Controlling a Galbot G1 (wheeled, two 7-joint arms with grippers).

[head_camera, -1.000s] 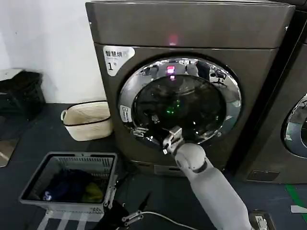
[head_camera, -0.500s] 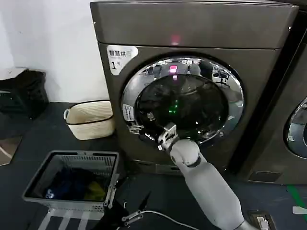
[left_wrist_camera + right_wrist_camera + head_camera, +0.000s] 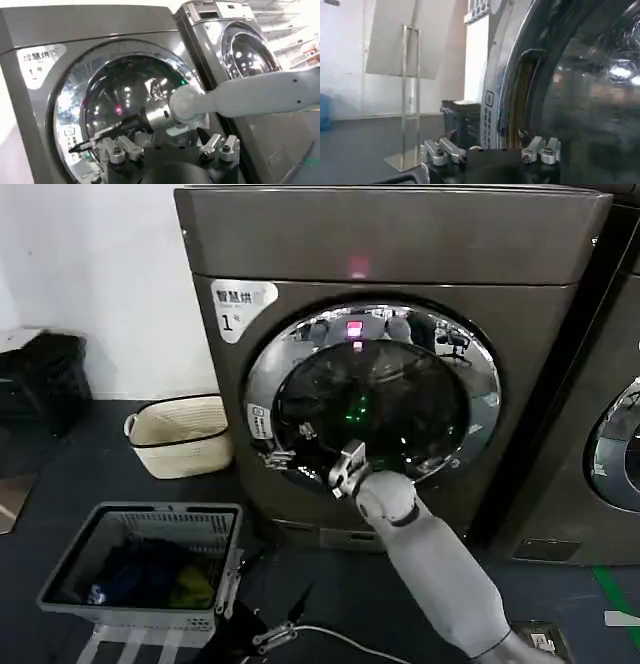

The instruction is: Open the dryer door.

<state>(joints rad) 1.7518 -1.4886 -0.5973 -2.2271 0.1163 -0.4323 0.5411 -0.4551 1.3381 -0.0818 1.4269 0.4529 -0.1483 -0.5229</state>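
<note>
Reaching low on the dryer door point(image 3: 372, 399), the right gripper point(image 3: 343, 467) hides its fingers' spread.

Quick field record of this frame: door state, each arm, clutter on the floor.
dryer door: looks shut, flush with the dryer front
indicator: pink light lit above the door
right gripper: at the door's lower-left chrome rim, near the handle recess
left gripper: held back, facing the door, not touching
floor, left of dryer: cream basket; grey laundry basket with clothes
</note>
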